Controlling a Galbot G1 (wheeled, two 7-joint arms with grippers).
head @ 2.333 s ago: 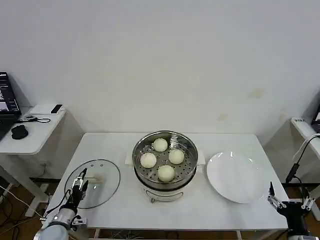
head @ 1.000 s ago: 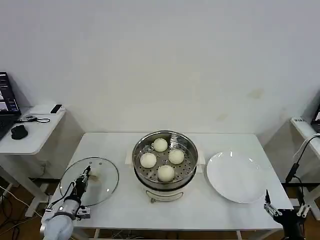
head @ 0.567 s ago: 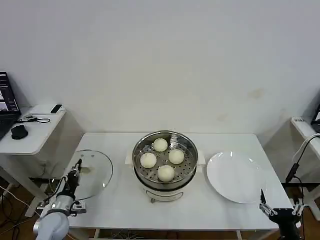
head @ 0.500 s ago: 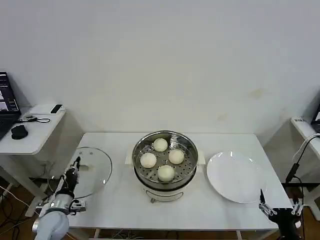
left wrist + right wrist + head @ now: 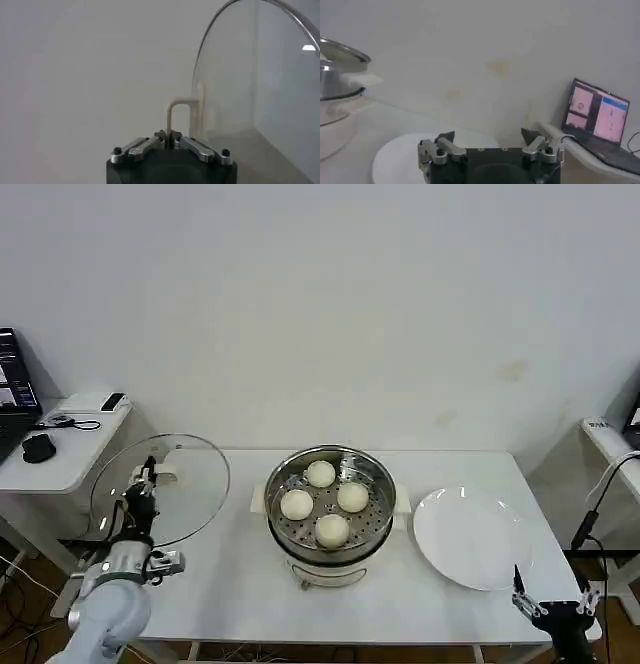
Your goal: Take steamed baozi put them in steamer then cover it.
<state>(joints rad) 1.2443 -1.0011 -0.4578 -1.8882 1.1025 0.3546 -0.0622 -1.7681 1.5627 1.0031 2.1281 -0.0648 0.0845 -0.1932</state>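
Several cream-white steamed baozi (image 5: 332, 530) lie on the perforated tray of the shiny steamer (image 5: 380, 484) in the middle of the table. My left gripper (image 5: 146, 480) is shut on the white handle (image 5: 179, 113) of the clear glass lid (image 5: 185, 494). It holds the lid tilted up in the air, left of the steamer and apart from it. In the left wrist view my gripper (image 5: 168, 138) pinches the handle, with the lid's glass (image 5: 260, 75) standing beyond. My right gripper (image 5: 550, 608) stands open, high above the table's front right corner, its jaws (image 5: 487, 139) wide apart with nothing between them.
A flat white plate (image 5: 470, 539) lies right of the steamer, near my right gripper; it is the plate (image 5: 395, 157) seen in the right wrist view, beside the steamer's rim (image 5: 342, 52). A side table (image 5: 60, 464) with a mouse (image 5: 38, 446) stands at the left. A laptop (image 5: 596, 116) sits on the right.
My left gripper has lifted the glass lid off the table and tipped it upright, carrying it up and back. My right gripper has sunk lower at the front right corner.
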